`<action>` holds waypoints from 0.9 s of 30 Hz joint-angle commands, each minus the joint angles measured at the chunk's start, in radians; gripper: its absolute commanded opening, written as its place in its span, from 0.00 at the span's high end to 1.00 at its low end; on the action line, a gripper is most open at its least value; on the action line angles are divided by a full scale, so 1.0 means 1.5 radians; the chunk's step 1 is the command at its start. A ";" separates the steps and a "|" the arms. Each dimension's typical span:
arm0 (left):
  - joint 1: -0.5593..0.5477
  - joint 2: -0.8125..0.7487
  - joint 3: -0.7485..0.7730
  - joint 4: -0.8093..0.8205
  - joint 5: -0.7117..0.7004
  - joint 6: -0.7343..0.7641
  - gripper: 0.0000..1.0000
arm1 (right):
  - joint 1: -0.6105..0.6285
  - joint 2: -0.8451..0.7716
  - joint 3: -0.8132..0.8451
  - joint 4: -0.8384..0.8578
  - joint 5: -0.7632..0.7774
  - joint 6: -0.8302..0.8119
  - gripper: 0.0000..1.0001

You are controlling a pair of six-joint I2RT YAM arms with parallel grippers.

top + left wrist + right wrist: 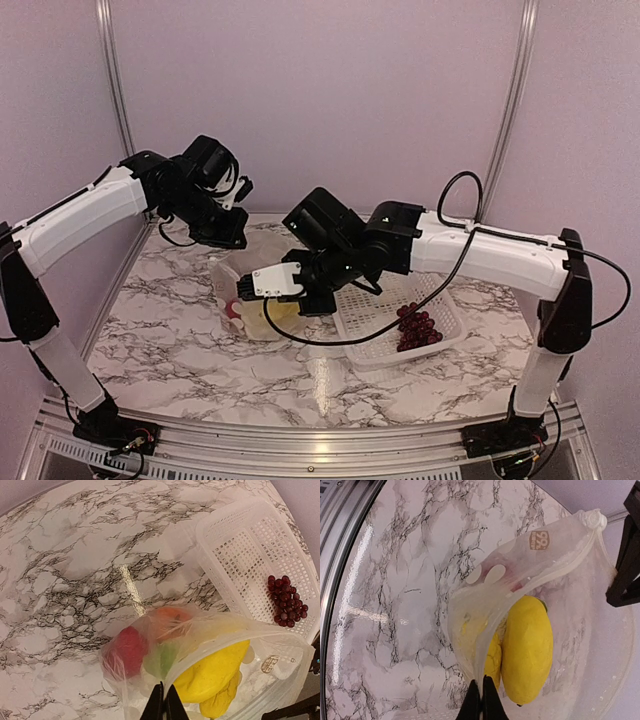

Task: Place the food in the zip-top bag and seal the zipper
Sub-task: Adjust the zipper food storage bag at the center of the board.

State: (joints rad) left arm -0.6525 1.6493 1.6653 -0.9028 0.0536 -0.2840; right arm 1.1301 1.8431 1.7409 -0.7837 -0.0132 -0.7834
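The zip-top bag hangs open between both grippers over the marble table. My left gripper is shut on its mouth edge, on the zipper. My right gripper is shut on the opposite rim of the zipper. Inside the bag lie a red piece, an orange pumpkin, a green leaf and two yellow pieces. Dark purple grapes sit in the white basket, outside the bag. In the top view the left gripper is behind the bag and the right gripper is at its front.
The white perforated basket stands right of the bag with only the grapes in it. The marble tabletop spreads to the left and front. Metal frame rails run along the table's near edge.
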 commanded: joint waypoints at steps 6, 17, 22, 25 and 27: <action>0.004 -0.004 0.031 -0.042 -0.021 0.015 1.00 | -0.036 -0.030 0.047 -0.018 -0.040 0.002 1.00; 0.004 0.033 0.028 -0.027 -0.006 0.010 1.00 | -0.080 -0.039 0.044 -0.014 -0.120 0.020 0.99; 0.004 0.038 0.020 -0.022 0.012 -0.005 1.00 | -0.082 -0.034 0.022 -0.022 -0.114 0.023 0.90; 0.003 0.029 0.010 -0.012 0.015 -0.010 1.00 | -0.082 -0.057 0.019 -0.023 -0.139 0.031 0.71; 0.003 0.025 0.006 -0.006 0.017 -0.012 1.00 | -0.086 -0.072 0.034 -0.040 -0.166 0.038 0.59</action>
State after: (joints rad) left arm -0.6525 1.6978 1.6909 -0.9253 0.0628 -0.2878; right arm 1.0058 1.8019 1.7660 -0.8242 -0.1856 -0.7456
